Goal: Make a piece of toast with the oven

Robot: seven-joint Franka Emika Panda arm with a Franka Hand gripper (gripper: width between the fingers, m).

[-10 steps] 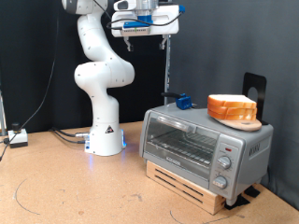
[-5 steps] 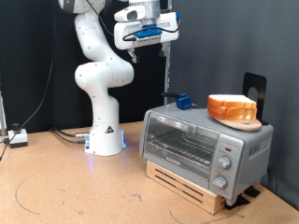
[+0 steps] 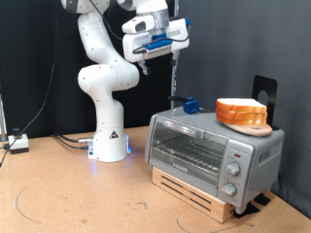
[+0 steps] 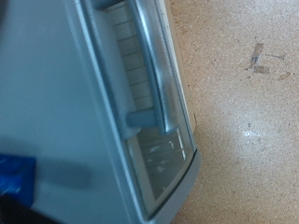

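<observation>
The silver oven [image 3: 214, 148] stands on a wooden pallet at the exterior view's lower right, its glass door shut. The slices of toast [image 3: 240, 109] lie stacked on a round wooden dish [image 3: 245, 125] on the oven's roof. My gripper [image 3: 146, 64] hangs high in the air, above and to the exterior view's left of the oven, holding nothing that shows. The wrist view looks down on the oven [image 4: 65, 103] and its grey bar handle [image 4: 151, 65]. My fingers do not show there.
A blue object [image 3: 190, 105] sits on the oven's roof near its back edge and also shows in the wrist view [image 4: 14, 174]. A black stand [image 3: 264, 92] rises behind the dish. The arm's white base [image 3: 109, 144] stands left of the oven on the chipboard table [image 3: 87, 194].
The hand has turned and has shifted a little towards the exterior view's right and down. The oven, the toast and the dish have not moved.
</observation>
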